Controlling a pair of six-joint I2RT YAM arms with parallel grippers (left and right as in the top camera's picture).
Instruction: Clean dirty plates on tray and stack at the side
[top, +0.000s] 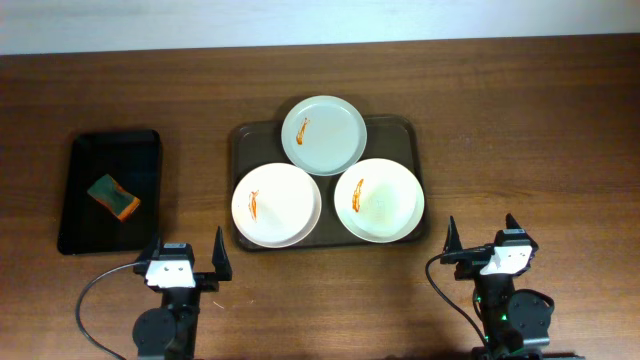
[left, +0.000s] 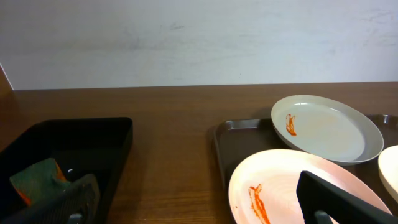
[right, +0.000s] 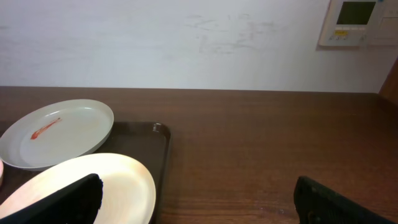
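Observation:
Three plates lie on the dark brown tray (top: 400, 135). A pale grey-green plate (top: 323, 134) sits at the back, a white plate (top: 276, 205) at front left, a cream plate (top: 379, 200) at front right. Each has an orange-red sauce smear. My left gripper (top: 187, 257) is open and empty near the table's front, left of the tray. My right gripper (top: 481, 240) is open and empty, right of the tray. The left wrist view shows the white plate (left: 280, 186) and grey-green plate (left: 326, 127). The right wrist view shows the cream plate (right: 124, 180) and grey-green plate (right: 59, 134).
A smaller black tray (top: 85, 215) at the left holds a green and orange sponge (top: 113, 196), also seen in the left wrist view (left: 34, 177). A wall panel (right: 354, 22) hangs beyond the table's far edge.

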